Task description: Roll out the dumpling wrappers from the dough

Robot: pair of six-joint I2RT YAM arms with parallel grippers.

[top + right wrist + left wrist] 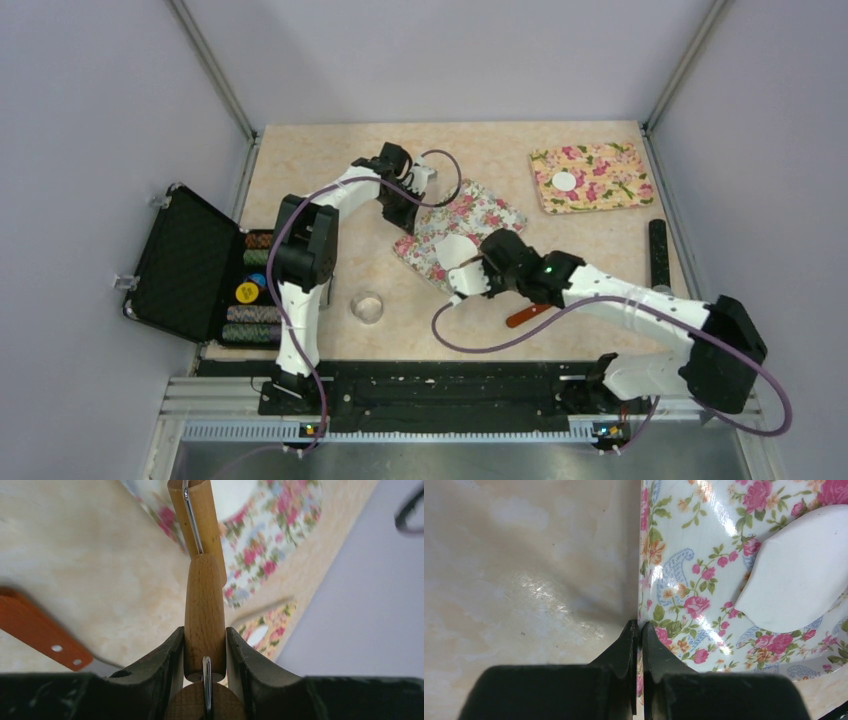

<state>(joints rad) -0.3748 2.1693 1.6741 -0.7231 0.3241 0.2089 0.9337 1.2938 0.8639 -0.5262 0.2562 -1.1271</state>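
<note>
Wood, pale and smooth, fills my right fingers (176,647): they're clamped narrow on the handle of the rolling pin (204,595), and its roller slants off a steel rod toward the floral mat (684,565). Over on the other side, my left fingers (629,642) pinch that mat's edge, all but closed, with the glossy sheet between them. That's my anchor! The mat looks slick and laminated, with light bouncing off it, and I judge it would skate on the marbled tabletop (524,580) if I let go.

Toward the mat's middle lies the dough (799,580): matte white, flattish, its outline lopsided with a pointed corner rather than round. So here's how I read the job: bring the roller down level on it, keep the pressure light and even, and use short strokes from the centre outward, working that corner round. Press too hard and soft dough will likely cling to the wood.

Beyond the mat, a second floral mat (615,185) carries one wrapper (565,181), thin and round. On the mat's near side sit a small glass bowl (367,306) and an orange handle (528,316).
</note>
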